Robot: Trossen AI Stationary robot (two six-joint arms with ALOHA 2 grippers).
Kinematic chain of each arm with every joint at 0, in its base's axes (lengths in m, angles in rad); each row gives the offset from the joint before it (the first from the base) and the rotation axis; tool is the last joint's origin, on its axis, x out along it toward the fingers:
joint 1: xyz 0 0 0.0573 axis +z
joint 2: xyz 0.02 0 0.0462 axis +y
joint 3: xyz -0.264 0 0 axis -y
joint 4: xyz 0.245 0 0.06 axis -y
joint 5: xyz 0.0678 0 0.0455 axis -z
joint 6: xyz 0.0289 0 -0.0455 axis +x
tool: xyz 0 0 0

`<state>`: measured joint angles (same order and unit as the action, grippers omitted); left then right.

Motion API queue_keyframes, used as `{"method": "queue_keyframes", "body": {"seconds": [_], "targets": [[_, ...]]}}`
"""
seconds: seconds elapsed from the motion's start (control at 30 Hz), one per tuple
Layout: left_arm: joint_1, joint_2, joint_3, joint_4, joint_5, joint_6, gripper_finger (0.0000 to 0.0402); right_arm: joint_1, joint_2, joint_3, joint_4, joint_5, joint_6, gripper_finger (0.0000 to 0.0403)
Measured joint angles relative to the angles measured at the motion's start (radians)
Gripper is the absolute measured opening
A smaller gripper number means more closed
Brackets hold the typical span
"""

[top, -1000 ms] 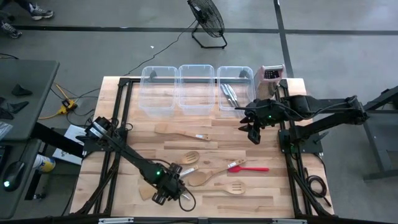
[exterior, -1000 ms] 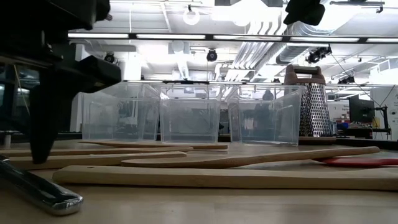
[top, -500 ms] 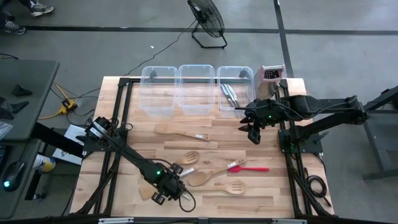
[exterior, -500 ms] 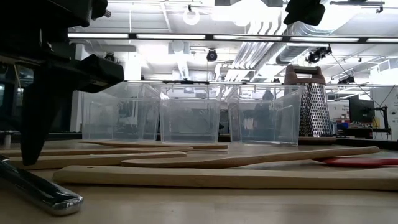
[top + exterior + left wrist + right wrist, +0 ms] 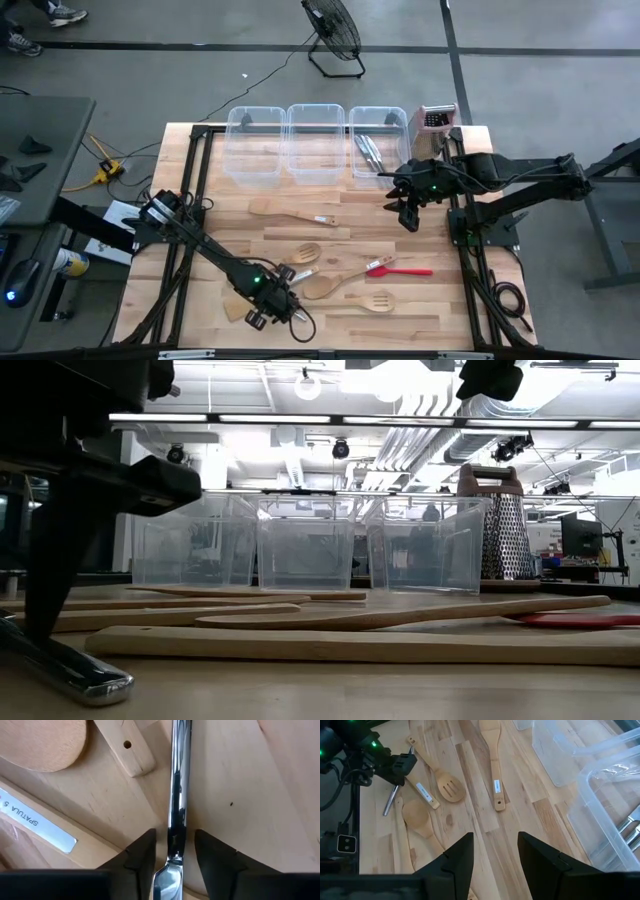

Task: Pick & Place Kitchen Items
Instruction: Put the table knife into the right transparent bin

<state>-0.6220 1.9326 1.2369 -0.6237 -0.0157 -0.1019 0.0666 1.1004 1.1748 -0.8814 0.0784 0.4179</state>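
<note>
Left gripper (image 5: 173, 851) straddles a slim silver metal utensil handle (image 5: 178, 780) on the wooden surface (image 5: 260, 790), fingers not touching it; right gripper (image 5: 493, 854) hovers open.

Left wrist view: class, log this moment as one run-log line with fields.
left end effector: fingers straddling metal utensil handle, closing | right end effector: open, empty, hovering near tubs | wooden spatula: on table
</note>
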Motion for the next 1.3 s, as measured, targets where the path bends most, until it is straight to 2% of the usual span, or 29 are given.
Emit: {"method": "queue_keyframes", "body": {"seconds": [0.37,0.67,1.07,1.3], "targets": [[0.001,0.055,0.000,-0.019,0.035,-0.034,0.0037,0.000,0.000,0.000,0.000,-0.005,0.007,0.0146],[0.001,0.054,-0.001,-0.021,0.040,-0.092,0.0035,0.000,0.000,0.000,0.000,-0.006,0.007,0.0146],[0.000,-0.015,-0.006,-0.015,0.043,-0.186,0.0035,0.000,0.000,0.000,0.000,-0.009,0.005,0.0146],[-0.002,-0.068,0.037,-0.104,0.053,-0.218,0.0035,0.000,0.000,0.000,0.000,-0.010,0.004,0.0146]]}}
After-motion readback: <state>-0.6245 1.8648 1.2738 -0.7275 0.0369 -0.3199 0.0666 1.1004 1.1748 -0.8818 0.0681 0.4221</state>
